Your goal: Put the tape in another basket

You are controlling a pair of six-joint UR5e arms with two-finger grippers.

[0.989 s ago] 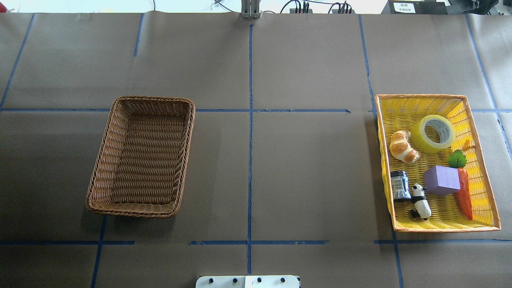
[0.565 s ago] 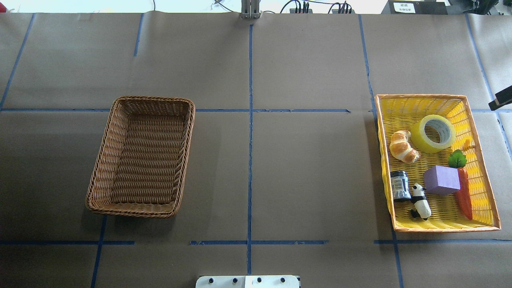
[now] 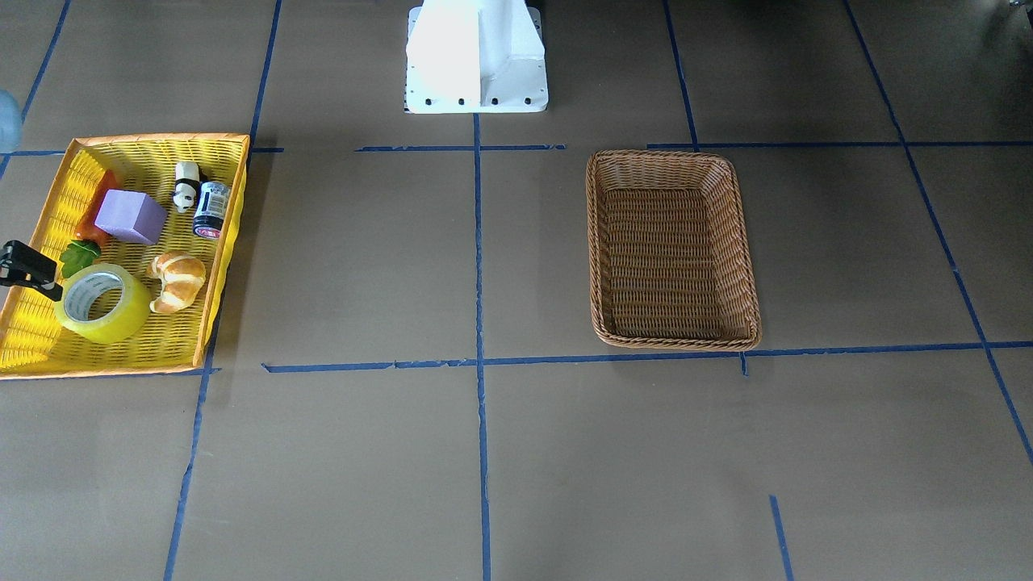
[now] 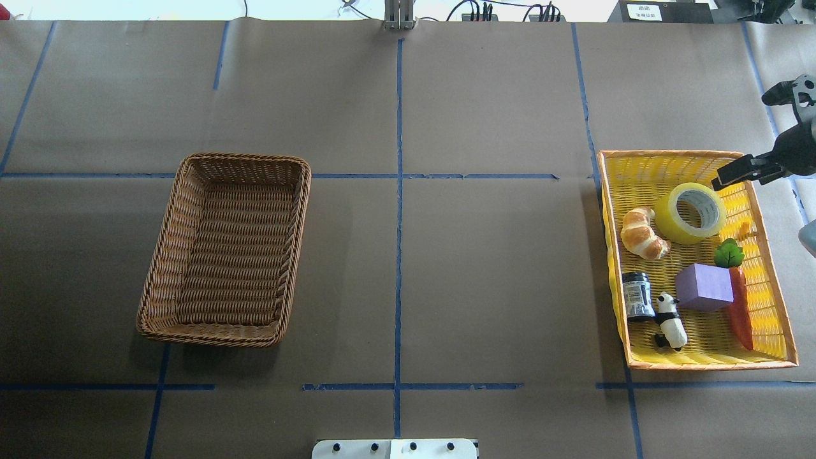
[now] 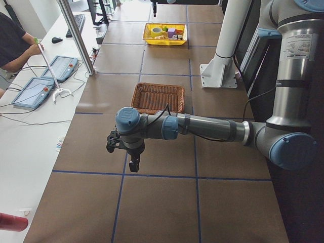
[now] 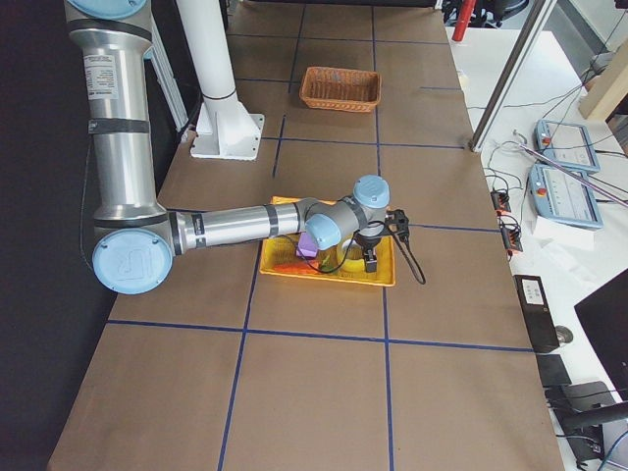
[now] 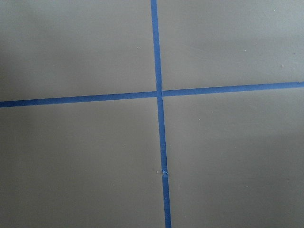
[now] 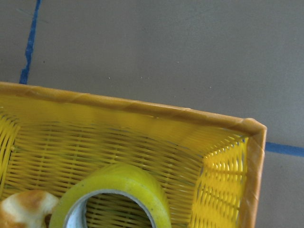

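The tape (image 4: 666, 222) is a thick yellow roll that lies in the far part of the yellow mesh basket (image 4: 669, 153), beside a croissant (image 4: 642, 233). It also shows in the front view (image 3: 105, 319) and the right wrist view (image 8: 130, 180). The brown wicker basket (image 4: 223, 157) stands empty on the left half of the table. My right gripper (image 4: 723, 180) hovers over the yellow basket's far right corner, just right of the tape, and looks open and empty. My left gripper (image 5: 133, 164) hangs over bare table past the wicker basket; I cannot tell if it is open.
The yellow basket also holds a purple block (image 4: 704, 287), a toy carrot (image 4: 741, 312), a small dark jar (image 4: 637, 296) and a panda figure (image 4: 670, 322). Blue tape lines cross the brown table. The robot's white base (image 3: 476, 56) stands at the near edge.
My right arm has come in from the right edge and moved left, over the yellow basket's far right corner. The objects have not moved.
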